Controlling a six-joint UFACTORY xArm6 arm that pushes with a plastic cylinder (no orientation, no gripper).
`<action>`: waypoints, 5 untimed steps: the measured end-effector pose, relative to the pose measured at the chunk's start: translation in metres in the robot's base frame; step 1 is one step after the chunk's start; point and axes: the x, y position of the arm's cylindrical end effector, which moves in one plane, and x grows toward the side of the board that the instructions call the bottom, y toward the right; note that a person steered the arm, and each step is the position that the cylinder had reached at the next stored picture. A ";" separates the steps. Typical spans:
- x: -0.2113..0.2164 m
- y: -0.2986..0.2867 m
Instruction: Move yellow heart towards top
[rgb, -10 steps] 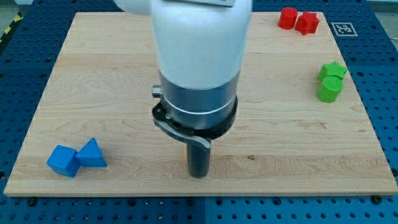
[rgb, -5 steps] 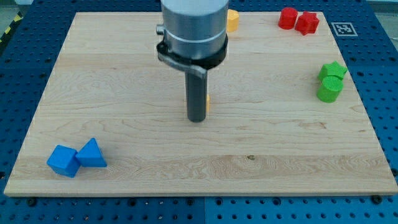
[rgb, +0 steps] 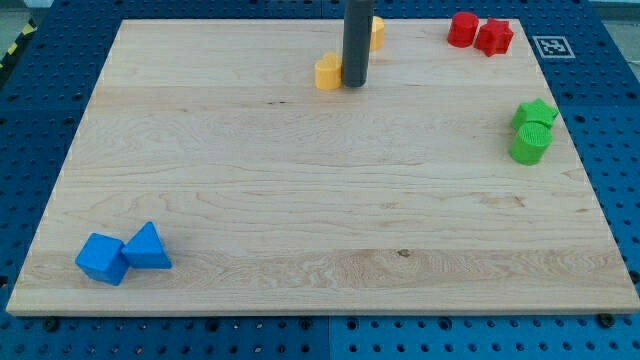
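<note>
The yellow heart (rgb: 327, 72) lies on the wooden board (rgb: 300, 200) near the view's top, just left of centre. My tip (rgb: 354, 83) stands right beside it, touching its right side. The dark rod rises straight up out of the view's top. A second yellow block (rgb: 376, 32) sits just behind the rod, partly hidden by it; its shape cannot be made out.
Two red blocks (rgb: 478, 32) sit together at the top right. A green star (rgb: 535, 112) and a green cylinder (rgb: 530, 143) sit at the right edge. A blue cube (rgb: 102, 258) and a blue triangular block (rgb: 148, 247) sit at the bottom left.
My tip has moved from the board's lower middle up to near the top. The yellow heart has moved towards the top with it and now shows left of the rod.
</note>
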 end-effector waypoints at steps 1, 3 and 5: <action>0.020 0.012; 0.016 -0.014; 0.004 -0.018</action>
